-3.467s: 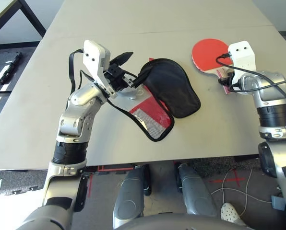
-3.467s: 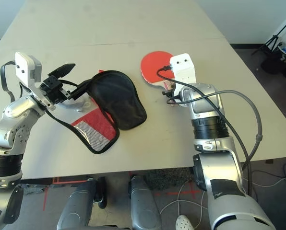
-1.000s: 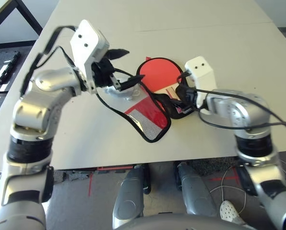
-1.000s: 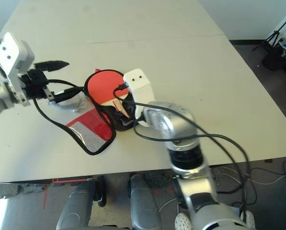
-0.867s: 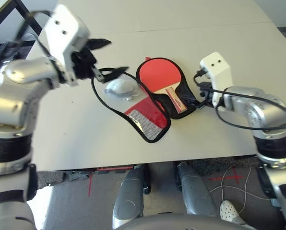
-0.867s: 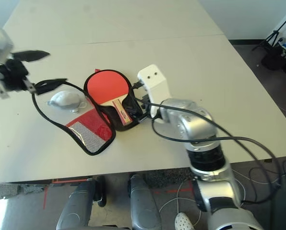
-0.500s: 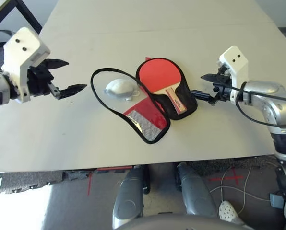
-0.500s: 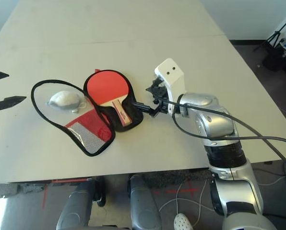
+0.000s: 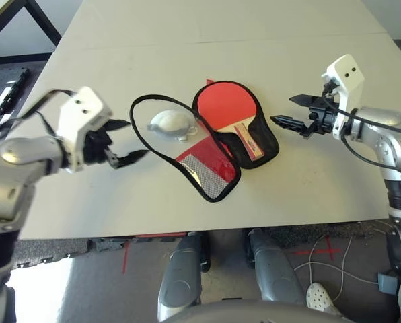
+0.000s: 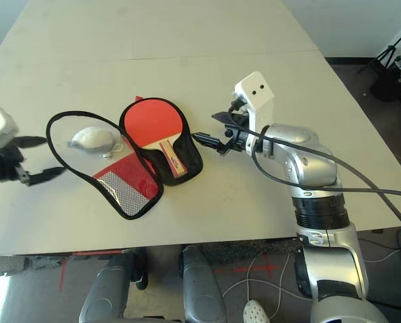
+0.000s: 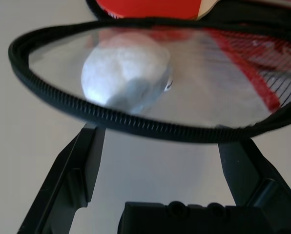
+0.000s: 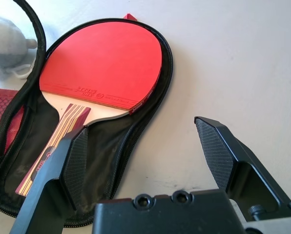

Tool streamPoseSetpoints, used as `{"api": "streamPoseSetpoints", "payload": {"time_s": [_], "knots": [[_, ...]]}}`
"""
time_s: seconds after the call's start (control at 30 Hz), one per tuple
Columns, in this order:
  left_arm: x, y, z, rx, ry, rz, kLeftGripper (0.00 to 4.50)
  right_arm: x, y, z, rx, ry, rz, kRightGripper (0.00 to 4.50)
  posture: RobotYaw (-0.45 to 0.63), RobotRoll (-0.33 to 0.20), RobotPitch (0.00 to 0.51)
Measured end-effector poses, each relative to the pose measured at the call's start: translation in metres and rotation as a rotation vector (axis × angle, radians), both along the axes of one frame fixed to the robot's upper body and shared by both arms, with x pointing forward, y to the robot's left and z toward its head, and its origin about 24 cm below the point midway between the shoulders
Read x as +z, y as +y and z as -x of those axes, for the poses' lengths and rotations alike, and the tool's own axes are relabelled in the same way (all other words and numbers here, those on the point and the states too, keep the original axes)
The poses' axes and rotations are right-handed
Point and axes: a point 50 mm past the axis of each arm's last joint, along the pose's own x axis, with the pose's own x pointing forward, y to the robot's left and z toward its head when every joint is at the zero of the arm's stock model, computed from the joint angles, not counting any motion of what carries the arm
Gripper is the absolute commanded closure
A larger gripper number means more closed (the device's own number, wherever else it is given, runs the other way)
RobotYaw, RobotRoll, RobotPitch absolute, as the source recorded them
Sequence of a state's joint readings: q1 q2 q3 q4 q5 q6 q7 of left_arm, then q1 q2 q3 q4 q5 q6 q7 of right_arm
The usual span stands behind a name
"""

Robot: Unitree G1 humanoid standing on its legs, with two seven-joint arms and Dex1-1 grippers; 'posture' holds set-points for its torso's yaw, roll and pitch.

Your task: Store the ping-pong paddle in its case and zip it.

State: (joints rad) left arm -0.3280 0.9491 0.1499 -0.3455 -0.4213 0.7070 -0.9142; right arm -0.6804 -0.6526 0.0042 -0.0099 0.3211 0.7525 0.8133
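Paddle (image 9: 226, 111) lies in the open case (image 9: 254, 145), just ahead of the right pincer (image 9: 289, 112), which is spread wide and empty. Left pincer (image 9: 128, 141) also wide; its wrist view shows a plush toy (image 11: 123, 73) under the clear flap.

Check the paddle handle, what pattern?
The ping-pong paddle handle is light wood with red and black lengthwise stripes, clearest in the right wrist view.

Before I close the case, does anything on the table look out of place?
Yes. A grey-white plush toy lies under the clear flap of the open case, beside the paddle. The flap would likely fold over and leave the toy on the table.
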Motion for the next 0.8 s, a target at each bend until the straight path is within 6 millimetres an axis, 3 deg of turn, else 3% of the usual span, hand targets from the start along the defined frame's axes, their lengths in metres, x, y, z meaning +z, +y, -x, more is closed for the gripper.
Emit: {"api": "streamPoseSetpoints", "payload": {"time_s": [0.17,0.4,0.6,0.8], "knots": [[0.027,-0.052,-0.002,-0.202,-0.032,0.119,0.00,0.000,-0.007,-0.001,-0.032,0.009,-0.017,0.02,0.04,0.000,0.233],[0.027,-0.132,-0.015,-0.405,-0.077,0.255,0.00,-0.005,-0.017,-0.006,-0.091,0.033,-0.064,0.02,0.02,0.000,0.228],[0.009,-0.143,-0.033,-0.349,-0.095,0.241,0.00,-0.005,-0.037,-0.011,-0.174,0.060,-0.159,0.02,0.01,0.000,0.229],[0.006,-0.129,-0.035,-0.323,-0.108,0.184,0.00,0.002,-0.046,-0.010,-0.119,0.016,-0.242,0.02,0.01,0.000,0.235]]}}
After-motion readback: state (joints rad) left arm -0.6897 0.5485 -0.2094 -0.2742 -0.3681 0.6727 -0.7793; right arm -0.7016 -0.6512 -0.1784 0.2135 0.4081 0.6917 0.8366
